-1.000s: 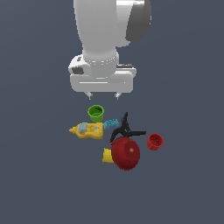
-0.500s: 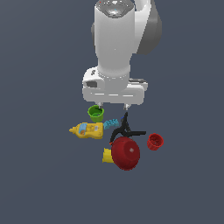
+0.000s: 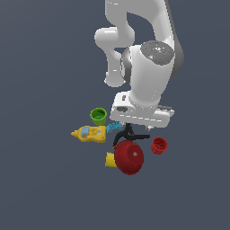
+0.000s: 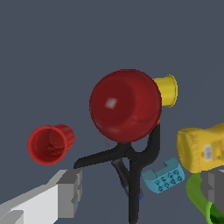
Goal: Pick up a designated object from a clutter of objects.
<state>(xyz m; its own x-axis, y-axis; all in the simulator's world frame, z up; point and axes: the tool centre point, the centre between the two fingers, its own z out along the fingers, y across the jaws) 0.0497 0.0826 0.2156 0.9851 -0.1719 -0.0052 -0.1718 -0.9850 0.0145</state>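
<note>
The designated object, a small red cup [image 3: 159, 145] [image 4: 50, 143], sits at the edge of the clutter on the exterior view's right, apart from the other toys. Beside it are the black clamp [image 3: 130, 134] [image 4: 131, 164] and the large red bowl [image 3: 129, 157] [image 4: 125, 105]. My gripper [image 3: 137, 126] [image 4: 142, 190] hangs open just above the clamp. Nothing sits between its grey fingers [image 4: 70, 192], which stand wide apart. The red cup lies off to one side of the gripper, outside the fingers.
The green cup [image 3: 98, 116] [image 4: 202, 204], yellow bottle [image 3: 90, 133] [image 4: 202, 148] and blue brick [image 3: 113, 127] [image 4: 163, 176] lie on the exterior view's left. A yellow piece [image 3: 109, 160] [image 4: 167, 90] touches the bowl. The floor is plain dark grey.
The arm has swung toward the exterior view's right and dropped lower, from above the green cup to over the clamp. The toys have not moved.
</note>
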